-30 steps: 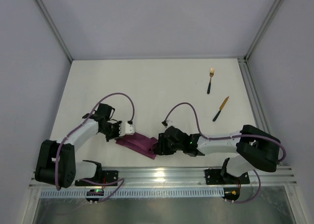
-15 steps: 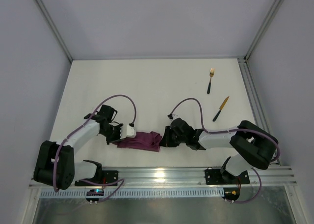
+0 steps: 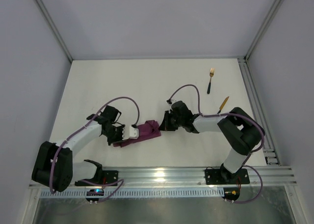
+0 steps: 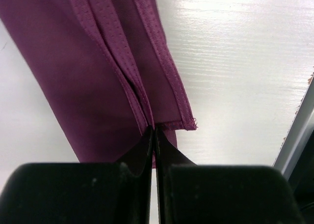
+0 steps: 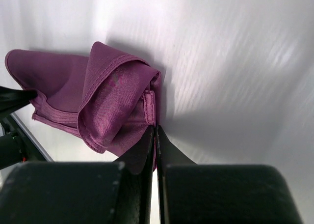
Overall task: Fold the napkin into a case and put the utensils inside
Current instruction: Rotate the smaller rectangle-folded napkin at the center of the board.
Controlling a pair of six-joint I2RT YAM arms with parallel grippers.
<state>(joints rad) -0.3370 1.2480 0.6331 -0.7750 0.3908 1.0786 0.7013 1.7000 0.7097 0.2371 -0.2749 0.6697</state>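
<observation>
The magenta-purple napkin (image 3: 143, 132) lies folded and bunched near the table's front, between the two arms. My left gripper (image 3: 128, 132) is shut on its left hemmed edge (image 4: 147, 117). My right gripper (image 3: 163, 123) is shut on the napkin's right corner (image 5: 149, 108), where the cloth humps up. The utensils lie apart at the far right: a gold fork (image 3: 210, 80) with a dark handle, and a gold-bladed knife (image 3: 221, 108) below it.
A metal rail (image 3: 255, 106) runs along the table's right side, close to the knife. The aluminium base rail (image 3: 162, 175) borders the near edge. Purple cables (image 3: 186, 94) loop above both wrists.
The right gripper has shut on the napkin's right end and drawn it away from the near edge. The cloth stayed bunched. The left gripper kept its grip.
</observation>
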